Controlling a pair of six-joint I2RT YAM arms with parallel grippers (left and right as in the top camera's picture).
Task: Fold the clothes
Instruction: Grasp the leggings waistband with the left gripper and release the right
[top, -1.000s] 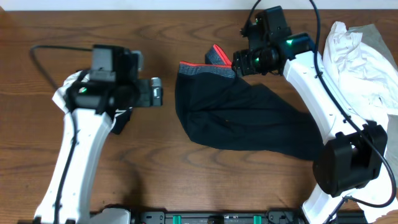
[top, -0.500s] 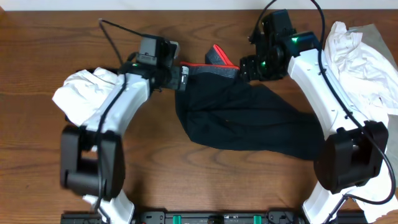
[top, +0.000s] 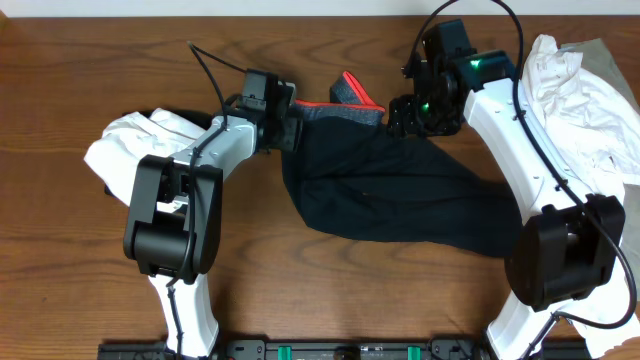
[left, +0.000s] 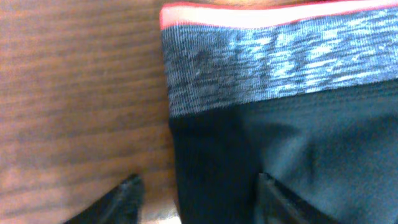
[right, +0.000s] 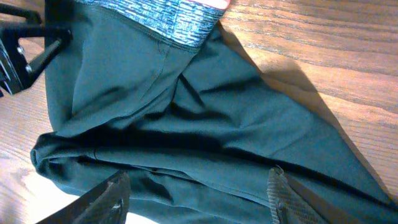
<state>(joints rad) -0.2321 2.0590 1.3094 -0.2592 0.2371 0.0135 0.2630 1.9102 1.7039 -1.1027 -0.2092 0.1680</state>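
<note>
Dark navy shorts (top: 390, 195) with a grey waistband edged in red (top: 335, 112) lie crumpled in the middle of the wooden table. My left gripper (top: 292, 128) is open at the waistband's left corner; the left wrist view shows its fingers (left: 199, 196) straddling the dark fabric's edge (left: 261, 143) just below the grey band (left: 267, 65). My right gripper (top: 408, 112) is open, hovering at the waistband's right end; in the right wrist view its fingers (right: 196, 193) are spread above the folds of the shorts (right: 186, 124).
A white garment (top: 135, 145) lies bunched at the left beside my left arm. A pile of white and grey clothes (top: 585, 110) sits at the right edge. The table's far edge runs along the top.
My left arm swung from the left side across to the shorts and now has its fingers at the waistband's left corner. My right gripper shifted slightly right.
</note>
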